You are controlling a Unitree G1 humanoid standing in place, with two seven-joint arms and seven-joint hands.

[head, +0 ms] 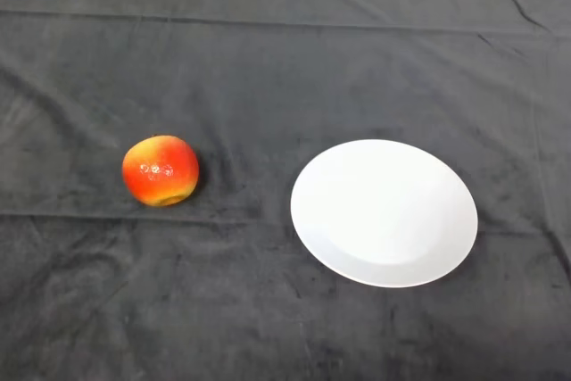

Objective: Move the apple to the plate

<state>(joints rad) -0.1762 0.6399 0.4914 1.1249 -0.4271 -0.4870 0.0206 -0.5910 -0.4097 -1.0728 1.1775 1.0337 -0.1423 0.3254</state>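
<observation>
Dark cloth (pixel 268 310) is covering the whole table, wrinkled, with a long crease running across just below the apple, level with the plate's middle.

White plate (pixel 384 212) is sitting right of centre, flat on the cloth, round, plain and glossy. Its near rim is reaching lower in the head view than the fruit does.

Apple (pixel 161 170) is lying left of centre on the cloth, red-orange with a yellow patch along its lower side and on top, small bright highlights glinting on the front. It is resting on the cloth, not on the plate, well apart from it, with a strip of bare cloth between the two. It is casting a faint shadow to its right.

Apple and plate are sitting at roughly the same depth on the table, apple to the robot's left, plate to the robot's right.

Further back the cloth is carrying on, with another fold line running across near the far side and some diagonal creases at the far right corner. A pale strip is showing along the very top edge beyond the cloth.
</observation>
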